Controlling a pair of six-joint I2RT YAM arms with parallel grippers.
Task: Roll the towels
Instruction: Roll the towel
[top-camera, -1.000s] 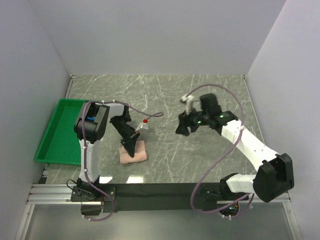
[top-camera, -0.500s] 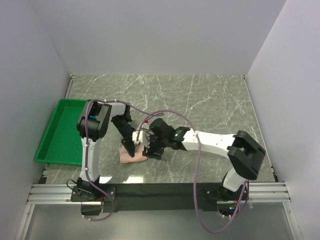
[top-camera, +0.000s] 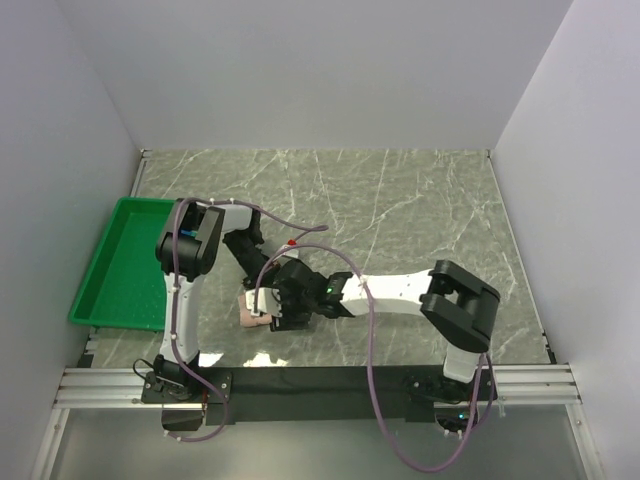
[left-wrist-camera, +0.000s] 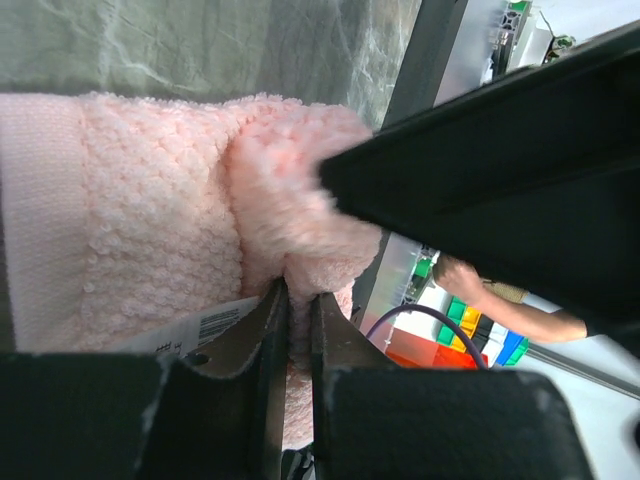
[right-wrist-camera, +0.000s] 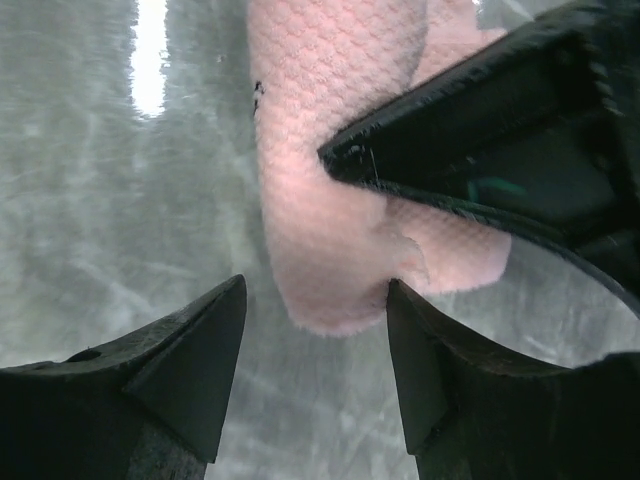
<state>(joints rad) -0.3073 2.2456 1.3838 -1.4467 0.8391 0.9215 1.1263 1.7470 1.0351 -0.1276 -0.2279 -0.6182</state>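
We see the pink towel (top-camera: 252, 312) lying on the gray table (top-camera: 400, 200), near the front edge and just to the right of the green tray (top-camera: 100, 290). It does not touch the tray. Both arms reach down to it and meet over it, so from above we only see a small bit of pink poking out on the left side. The left gripper (top-camera: 262, 294) comes down onto the towel from the back. In the left wrist view its two fingers (left-wrist-camera: 268, 330) are pressed almost together, with only a thin gap, and a soft fold of the towel sits in that gap, so it is pinching the cloth. A white tag (left-wrist-camera: 190, 325) with little black bars lies on the towel right beside those fingers. The towel looks thick and bunched up there, with a rounded lump of fluffy cloth above the fingers. The right gripper (top-camera: 272, 318) comes in low from the right side. In the right wrist view its two fingers (right-wrist-camera: 200, 370) are spread wide apart, and the rounded end of the towel sits just in front of the gap between them. We cannot tell if those fingers touch the cloth. The dark left gripper crosses over the towel in that view.
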